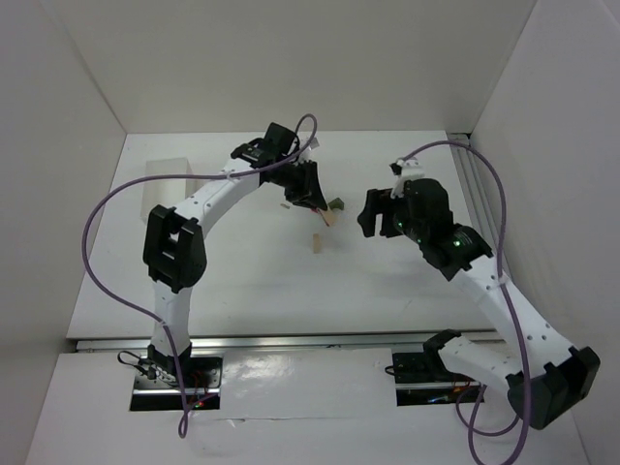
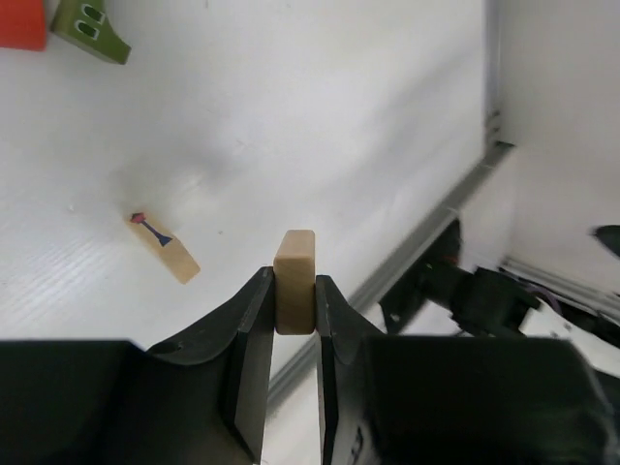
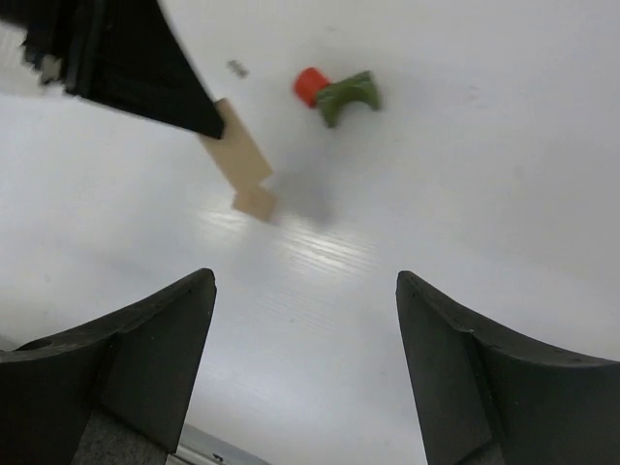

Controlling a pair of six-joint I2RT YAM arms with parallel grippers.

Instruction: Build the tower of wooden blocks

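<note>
My left gripper [image 2: 294, 279] is shut on a pale tan block [image 2: 294, 291] and holds it above the table; in the top view that gripper [image 1: 325, 213] is at the table's middle back. A second tan block [image 2: 165, 248] sits on the table just below it [image 1: 317, 242]. A dark green arch block [image 2: 92, 31] and a red piece [image 2: 19, 21] lie together behind them [image 1: 339, 204]. My right gripper [image 3: 305, 281] is open and empty, to the right of the blocks [image 1: 370, 215]. It sees the held tan block [image 3: 237, 153], the green arch [image 3: 347, 96] and the red piece [image 3: 311, 84].
White walls enclose the table on three sides. A pale rectangular box [image 1: 165, 182] stands at the back left. A metal rail [image 1: 291, 341] runs along the near edge. Purple cables loop off both arms.
</note>
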